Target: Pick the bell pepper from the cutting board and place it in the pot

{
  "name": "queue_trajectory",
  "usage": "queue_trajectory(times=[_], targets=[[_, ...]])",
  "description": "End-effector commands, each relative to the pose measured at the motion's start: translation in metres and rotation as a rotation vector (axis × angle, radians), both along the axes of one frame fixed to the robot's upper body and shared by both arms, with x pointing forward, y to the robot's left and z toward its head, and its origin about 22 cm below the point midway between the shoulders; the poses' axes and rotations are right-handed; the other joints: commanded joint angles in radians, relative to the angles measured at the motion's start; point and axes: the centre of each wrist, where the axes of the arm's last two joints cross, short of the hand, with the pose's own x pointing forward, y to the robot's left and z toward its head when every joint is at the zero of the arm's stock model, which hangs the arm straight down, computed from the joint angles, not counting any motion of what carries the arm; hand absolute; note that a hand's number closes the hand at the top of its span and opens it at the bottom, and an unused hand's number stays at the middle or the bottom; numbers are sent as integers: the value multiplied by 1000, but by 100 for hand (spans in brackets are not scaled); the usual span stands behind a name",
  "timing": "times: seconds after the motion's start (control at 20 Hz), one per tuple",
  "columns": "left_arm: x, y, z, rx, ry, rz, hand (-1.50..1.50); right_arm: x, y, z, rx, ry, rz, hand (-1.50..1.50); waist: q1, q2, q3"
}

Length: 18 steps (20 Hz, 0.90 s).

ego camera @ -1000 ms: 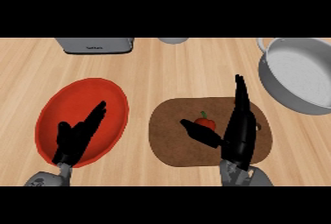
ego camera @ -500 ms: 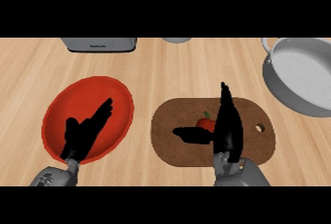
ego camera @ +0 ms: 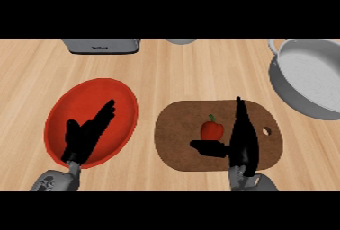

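The right hand (ego camera: 240, 139) has straight fingers beside the bell pepper (ego camera: 212, 130), thumb under it. The board (ego camera: 179, 148) has bare room left of the thumb. The left hand (ego camera: 86, 134) rests open over the red plate (ego camera: 123, 94).

Two matte black hands, the left hand (ego camera: 85, 134) and the right hand (ego camera: 240, 139), with slender tapering fingers, join grey metallic forearms at the wrists.

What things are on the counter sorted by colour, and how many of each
Red: 2, the plate and the bell pepper
Brown: 1, the cutting board
Grey: 3, the pot, the appliance and a round object at the far edge
Total: 6
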Motion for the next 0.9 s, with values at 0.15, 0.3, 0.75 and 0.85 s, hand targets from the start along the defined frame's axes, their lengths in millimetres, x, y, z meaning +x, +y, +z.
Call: queue_trajectory(times=[0.15, 0.3, 0.75, 0.85], targets=[[-5, -2, -10, -2, 31, -14, 0, -20, -23, -12, 59, -38, 6, -150, -2, 2, -2], [3, -4, -8, -11, 23, 2, 0, -15, -5, -24, 149, -97, 42, -150, 0, 4, -2], [-11, -11, -8, -11, 31, -4, 0, -25, -20, -52, 325, -210, 20, -150, 2, 2, -2], [-10, 5, 10, 26, 34, -19, 0, -8, -39, -69, 350, -196, -10, -150, 5, 3, -1]])
